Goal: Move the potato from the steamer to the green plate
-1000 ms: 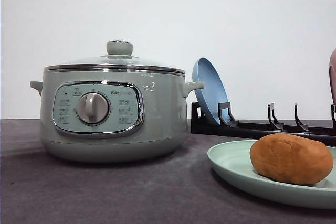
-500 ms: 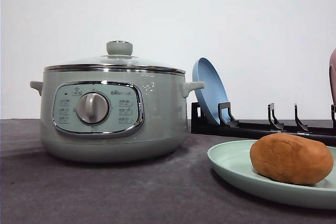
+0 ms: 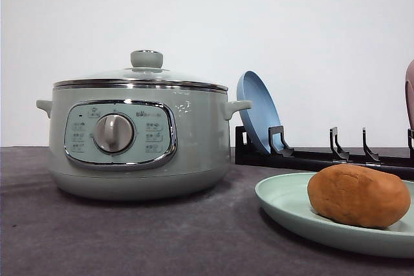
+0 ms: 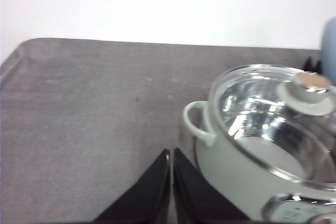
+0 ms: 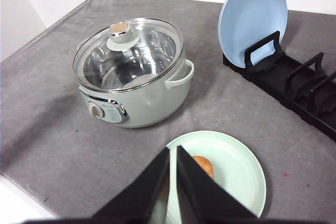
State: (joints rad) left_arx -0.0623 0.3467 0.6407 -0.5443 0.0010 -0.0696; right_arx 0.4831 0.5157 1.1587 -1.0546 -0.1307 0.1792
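Grey table [image 3: 129, 237], potato [image 3: 358, 195] on green plate [image 3: 284, 198], steamer [image 3: 139, 137] lidded (both grippers [image 4: 171, 153] [image 5: 173, 153] clenched, empty)

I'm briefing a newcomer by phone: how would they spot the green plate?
Find the big steamer with its glass lid. Nearer the robot, to its right, the green plate lies flat, holding the potato. The other plates are blue and pink and stand in the black rack.

The large round pale sage-green steamer [image 3: 137, 135] with its glass lid sits a touch further left in the front view than a second ago, a very slight shift.
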